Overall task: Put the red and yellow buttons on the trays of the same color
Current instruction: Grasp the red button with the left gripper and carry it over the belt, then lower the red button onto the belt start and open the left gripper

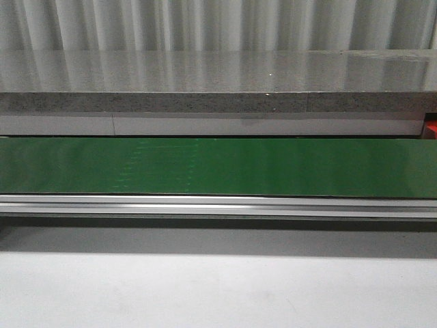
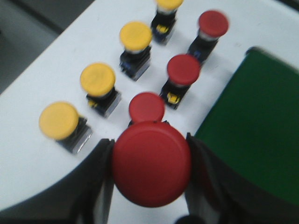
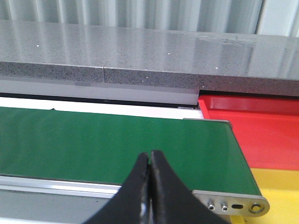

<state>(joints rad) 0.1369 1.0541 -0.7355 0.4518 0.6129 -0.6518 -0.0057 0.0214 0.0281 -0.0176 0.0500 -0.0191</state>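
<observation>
Left gripper (image 2: 150,170) fingers clamped on big red dome-cap push button (image 2: 151,169), held above white table (image 2: 46,70) edge beside green conveyor belt (image 2: 252,135).

Risk (judgement): slip on rounded cap, or clipping next red button (image 2: 146,107) behind.

Right gripper (image 3: 149,182) fingers pressed together, empty, over belt; red plastic tray (image 3: 261,135) and yellow tray (image 3: 280,191) past belt end.

No legible writing.
</observation>
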